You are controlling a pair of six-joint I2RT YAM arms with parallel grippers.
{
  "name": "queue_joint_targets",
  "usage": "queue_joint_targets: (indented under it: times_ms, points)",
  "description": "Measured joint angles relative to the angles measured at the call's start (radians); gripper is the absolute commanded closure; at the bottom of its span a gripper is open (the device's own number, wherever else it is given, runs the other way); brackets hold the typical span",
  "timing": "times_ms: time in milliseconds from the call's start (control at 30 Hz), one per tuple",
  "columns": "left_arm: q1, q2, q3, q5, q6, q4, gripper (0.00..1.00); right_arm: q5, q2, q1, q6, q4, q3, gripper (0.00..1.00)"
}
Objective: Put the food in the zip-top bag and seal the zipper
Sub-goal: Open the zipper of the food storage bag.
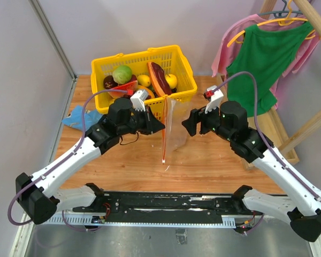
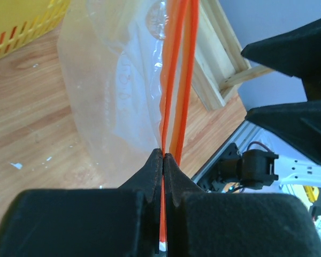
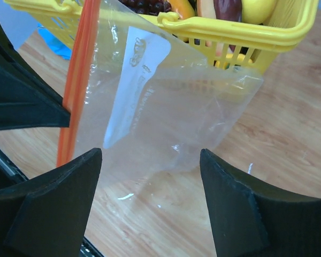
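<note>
The clear zip-top bag hangs on edge over the wood table, its red-orange zipper running front to back. My left gripper is shut on the zipper strip. The two orange strips part beyond the jaws. My right gripper is open and empty, facing the bag's clear side without touching it. The food lies in the yellow basket: a red watermelon slice, a yellow fruit and a dark purple piece.
A green cabbage and a dark red slab are also in the basket. A blue cloth lies at the table's left. Green and pink clothes hang on a wooden rack at the right.
</note>
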Motion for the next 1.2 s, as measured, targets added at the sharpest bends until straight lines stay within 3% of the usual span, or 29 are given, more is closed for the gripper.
queue_joint_targets:
  times_ms: [267, 500, 1200]
  points:
    - [-0.068, 0.031, 0.002, -0.075, -0.076, 0.013, 1.0, 0.195, 0.042, 0.171, 0.156, 0.0, 0.049, 0.28]
    - [-0.114, 0.049, 0.002, -0.135, -0.117, 0.013, 1.0, 0.322, 0.143, 0.244, 0.216, -0.014, 0.112, 0.32]
    - [-0.136, 0.049, 0.003, -0.184, -0.152, 0.016, 1.0, 0.391, 0.223, 0.253, 0.281, -0.056, 0.101, 0.36]
